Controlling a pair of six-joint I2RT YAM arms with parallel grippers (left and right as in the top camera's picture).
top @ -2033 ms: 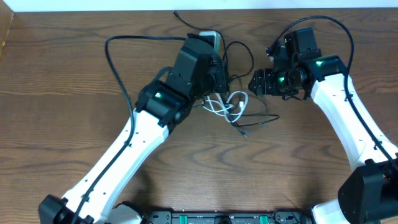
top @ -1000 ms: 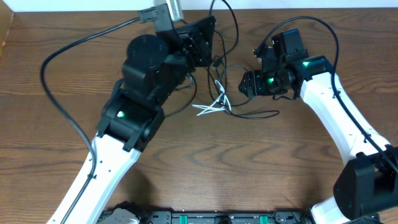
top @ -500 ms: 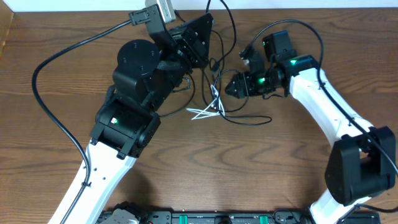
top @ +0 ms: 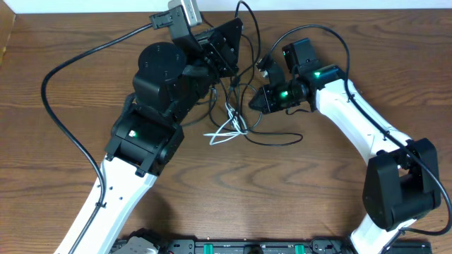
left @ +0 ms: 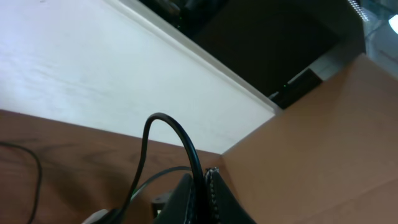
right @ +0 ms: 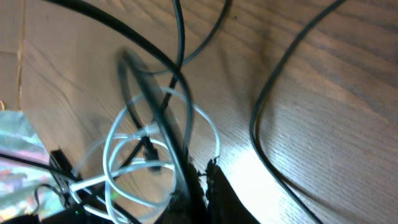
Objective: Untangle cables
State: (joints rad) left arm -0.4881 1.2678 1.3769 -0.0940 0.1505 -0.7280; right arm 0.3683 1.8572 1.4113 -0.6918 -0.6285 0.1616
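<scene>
The cables lie in a tangle at mid-table: a white cable [top: 224,130] in loops and thin black cables [top: 277,137] running through and round it. My left gripper [top: 239,28] is raised over the table's far edge. In the left wrist view its jaws [left: 203,178] are shut on a black cable [left: 166,121] that arches up out of them. My right gripper [top: 253,104] is at the right side of the tangle. In the right wrist view it [right: 203,180] is shut on a black cable [right: 155,102], with the white loops [right: 124,158] right beside its fingers.
Thick black leads of the arms [top: 60,92] sweep over the left half of the table and arc above the right arm [top: 332,39]. A white wall [left: 93,81] runs along the table's far edge.
My right gripper has moved left into the tangle and shut on a black cable. The white cable has slid a little to the left and toward the front. The left gripper stays shut and raised.
</scene>
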